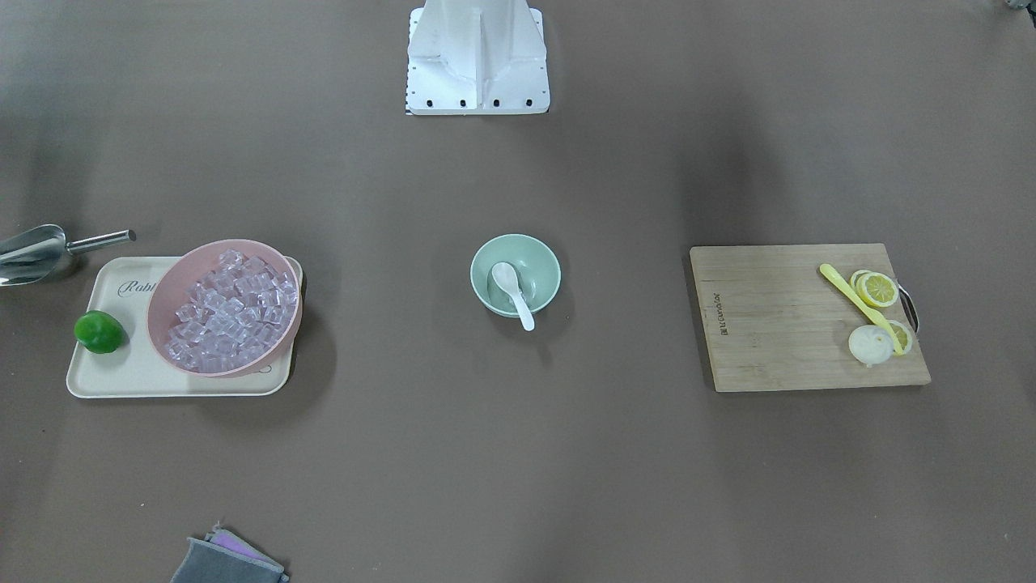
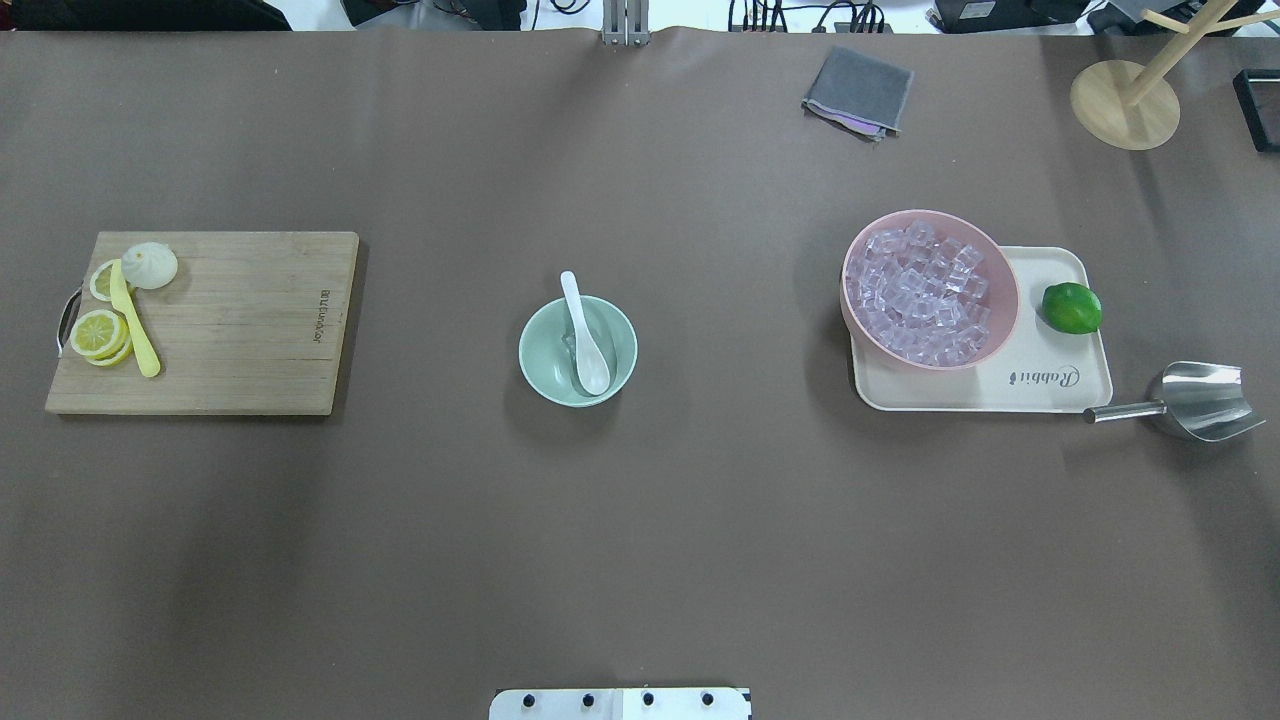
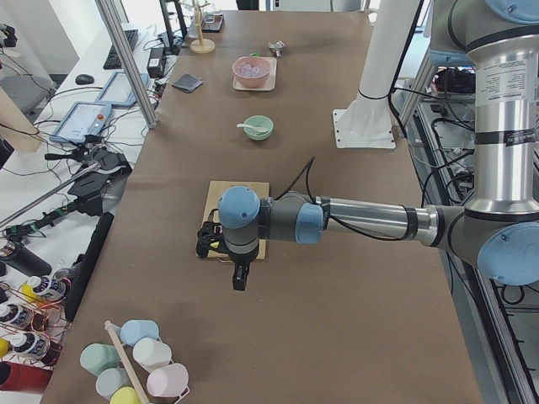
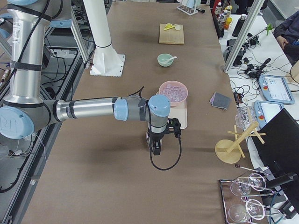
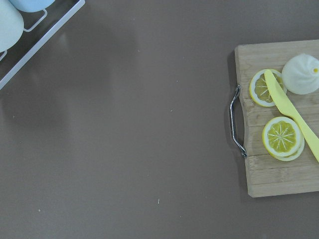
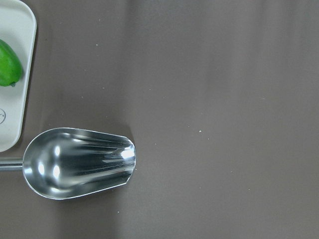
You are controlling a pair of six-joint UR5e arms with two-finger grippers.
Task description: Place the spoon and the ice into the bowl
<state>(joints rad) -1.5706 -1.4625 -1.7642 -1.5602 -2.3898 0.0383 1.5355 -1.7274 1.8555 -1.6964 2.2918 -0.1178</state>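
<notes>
a: so, how far along?
b: spoon (image 2: 585,345) lies in the bowl (image 2: 523,350), that half's done. ice (image 2: 925,290) is heaped in the pink bowl (image 2: 1006,300), well to the bowl's right from overhead.
a: pincers?
b: left pincer (image 3: 239,282) and right pincer (image 4: 155,149) hang far from the bowl; wide or narrow, can't tell.

The brown table (image 2: 640,550) carries bowl (image 2: 543,352), tray (image 2: 1060,388), cutting board (image 2: 240,320), steel scoop (image 2: 1198,402), cloth (image 2: 860,90).

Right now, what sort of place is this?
Probably a robotics lab staged for drink prep: control tablets beside the table, lemon slices on a cutting board, ice in a pink bowl.
</notes>
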